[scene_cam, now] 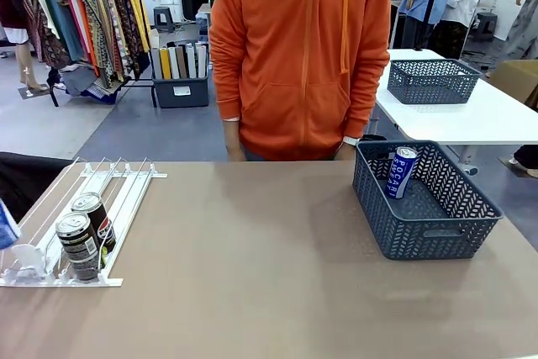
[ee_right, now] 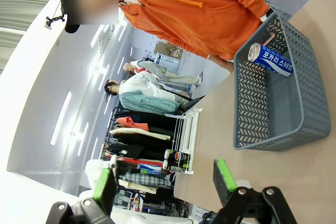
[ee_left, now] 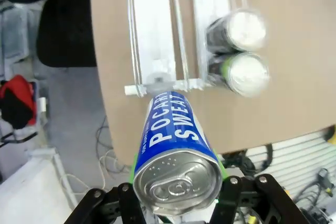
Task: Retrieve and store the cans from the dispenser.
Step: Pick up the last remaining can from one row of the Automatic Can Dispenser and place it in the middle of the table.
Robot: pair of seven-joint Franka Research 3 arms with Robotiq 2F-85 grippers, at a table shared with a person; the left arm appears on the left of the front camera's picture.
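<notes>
The retrieval step is under way: the left claw is clamped on a blue-and-white can, held just clear of the dispenser at 8 o'clock on the counter. Two dark cans wait there. The next move calls for carrying it toward 3 o'clock and dropping it into the grey basket, beside a second blue can. The right claw gapes wide and empty.

A slim blue metal can with white lettering and a silver top shows between the left gripper's black, green-padded jaws. On the white wire-rail dispenser, two black-labelled cola cans have silver tops. Taupe worktop; dark grey lattice-mesh plastic basket; orange zip hoodie.
</notes>
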